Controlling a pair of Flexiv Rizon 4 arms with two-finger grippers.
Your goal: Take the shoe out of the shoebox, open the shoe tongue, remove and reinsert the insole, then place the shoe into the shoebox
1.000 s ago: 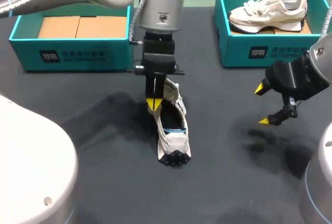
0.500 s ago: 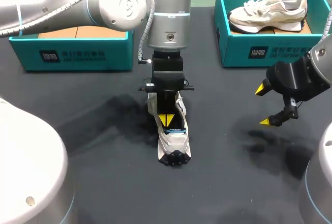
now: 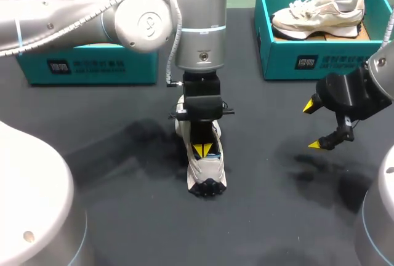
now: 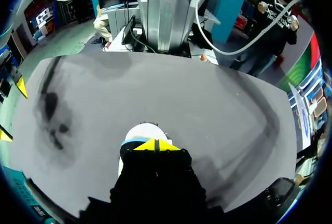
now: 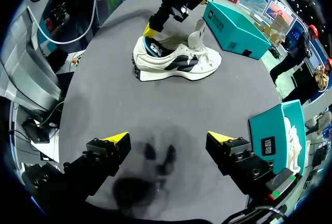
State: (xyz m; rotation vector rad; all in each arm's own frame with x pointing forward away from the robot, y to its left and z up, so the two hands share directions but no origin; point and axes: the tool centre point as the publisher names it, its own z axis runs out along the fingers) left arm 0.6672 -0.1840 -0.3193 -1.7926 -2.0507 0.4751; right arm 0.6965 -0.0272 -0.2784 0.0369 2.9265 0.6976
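Your left jaws are down in the mouth of the shoe, yellow tips pressed together just above the blue insole. They're narrow and closed, though you can't tell if they pinch anything. The shoe stands on the dark surface right under them. Your right jaws hang wide apart, holding nothing, with the shoe well ahead of them. A shoebox with a second shoe sits beside them.

Cream shoe, blue insole, teal shoebox, black table
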